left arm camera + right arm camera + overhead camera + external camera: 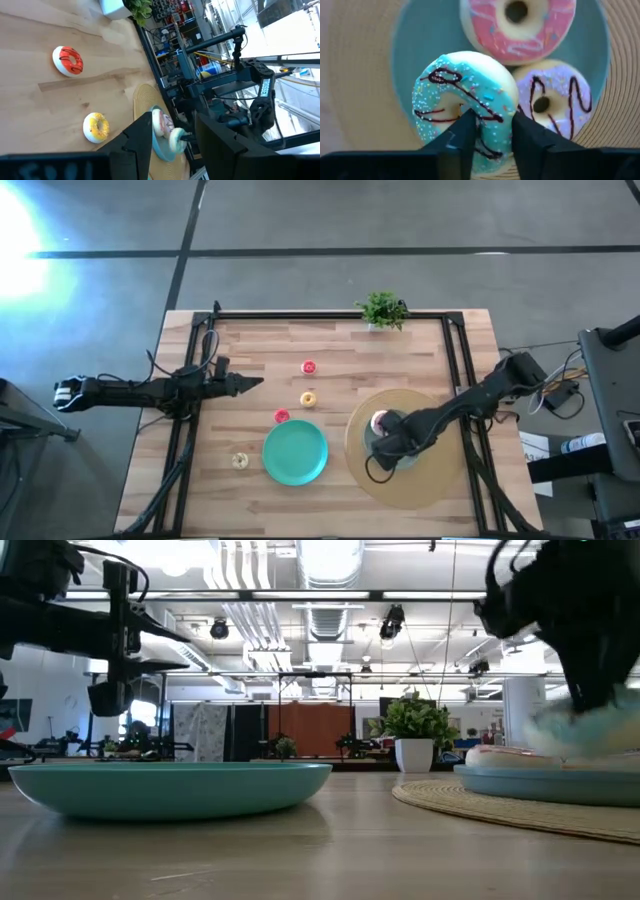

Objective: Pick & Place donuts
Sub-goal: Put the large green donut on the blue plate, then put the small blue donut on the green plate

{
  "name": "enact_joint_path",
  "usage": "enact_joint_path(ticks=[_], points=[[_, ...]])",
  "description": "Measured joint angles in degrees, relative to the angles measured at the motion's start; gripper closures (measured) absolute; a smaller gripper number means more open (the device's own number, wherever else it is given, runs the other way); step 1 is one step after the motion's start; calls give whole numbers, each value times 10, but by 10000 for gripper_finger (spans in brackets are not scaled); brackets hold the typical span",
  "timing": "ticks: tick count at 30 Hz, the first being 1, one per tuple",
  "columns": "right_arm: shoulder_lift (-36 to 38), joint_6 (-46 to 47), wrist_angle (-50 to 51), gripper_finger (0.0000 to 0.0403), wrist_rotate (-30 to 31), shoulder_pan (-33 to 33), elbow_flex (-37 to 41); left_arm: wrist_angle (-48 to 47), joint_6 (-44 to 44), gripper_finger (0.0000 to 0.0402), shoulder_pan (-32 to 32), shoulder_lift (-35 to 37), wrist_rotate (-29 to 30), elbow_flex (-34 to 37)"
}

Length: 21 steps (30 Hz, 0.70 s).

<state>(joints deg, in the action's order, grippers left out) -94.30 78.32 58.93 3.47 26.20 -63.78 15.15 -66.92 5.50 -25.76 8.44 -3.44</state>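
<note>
In the right wrist view, my right gripper [492, 120] is shut on the green-white sprinkled donut [465, 95] above a teal plate [410, 50]. A pink-frosted donut [517, 25] and a purple-frosted donut [552, 97] lie flat on that plate. In the high view, a red donut [308, 366], a yellow one [308, 398], another red one [282, 416] and a cream one [240, 460] lie flat on the table. My left gripper [250, 383] hovers open over the table's left part, touching nothing. My right gripper holds the green-white donut by one side of its ring [495, 107]. One finger [462, 132] is at the hole and the other [530, 137] is outside the ring. It comes from above, pointing down. The donut sits tilted over the plate, beside the other two donuts.
A second teal plate [295, 452] sits near the table's middle, with nothing on it. The plate with donuts rests on a round woven mat [440, 480]. A potted plant [382, 310] stands at the far edge. Black frame rails [190, 430] run along both sides.
</note>
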Motion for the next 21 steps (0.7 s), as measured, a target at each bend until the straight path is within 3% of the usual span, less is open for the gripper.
enact_joint_path(ticks=[6, 12, 15, 21], points=[[-9, 29, 2, 213, 1, 2, 8, -9, 5, 278, 0, -1, -36, 0], [-4, -3, 64, 152, 55, 8, -35, -60, 9, 279, 0, -3, -41, -14], [1, -6, 85, 135, 76, 6, -54, -193, 26, 283, 1, -17, -21, -71], [31, -10, 85, 124, 90, -8, -57, -616, 88, 291, 17, -108, 67, -254]])
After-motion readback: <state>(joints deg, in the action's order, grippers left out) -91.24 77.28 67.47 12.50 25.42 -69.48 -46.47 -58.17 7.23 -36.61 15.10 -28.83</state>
